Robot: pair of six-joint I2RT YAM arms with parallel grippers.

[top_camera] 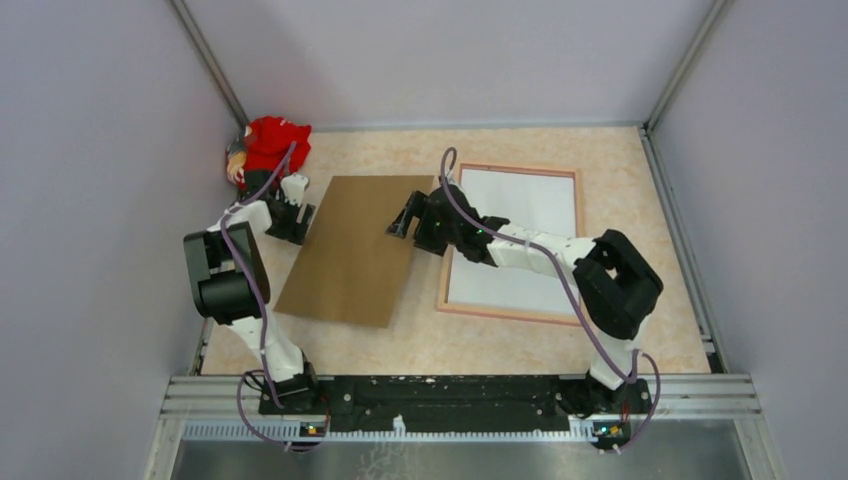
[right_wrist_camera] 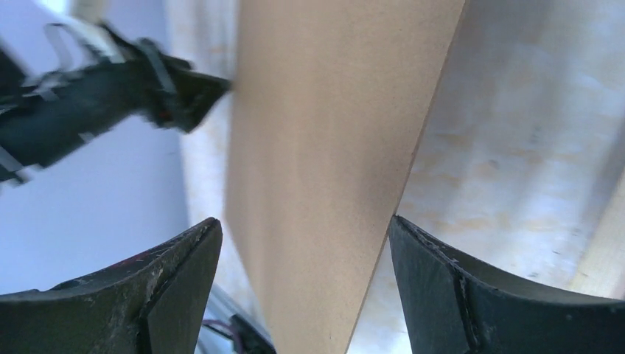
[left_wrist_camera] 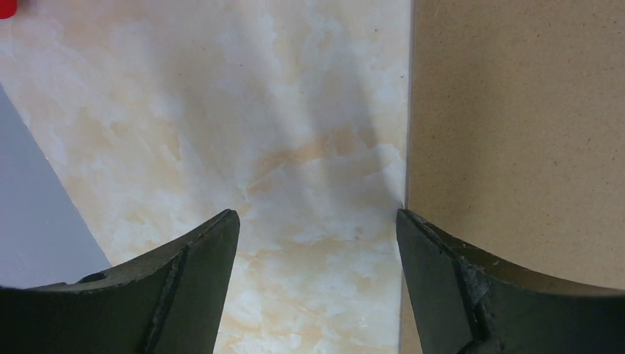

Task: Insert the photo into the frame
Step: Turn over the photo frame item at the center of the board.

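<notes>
- The photo lies white side up inside the frame on the counter, just right of the brown backing board.
- Both claws are released: the left claw at the board's left edge, the right claw at the opposite edge.
- The photo is probably light, thin and easily creased, so nudge its edges.
- The board looks stiff; its 2 edges suit gripping.

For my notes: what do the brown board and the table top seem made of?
The brown board looks like matte fibreboard or stiff card: even brown, finely speckled, no shine. The table top is cream with marble-like veins, perhaps laminate or stone.
</notes>
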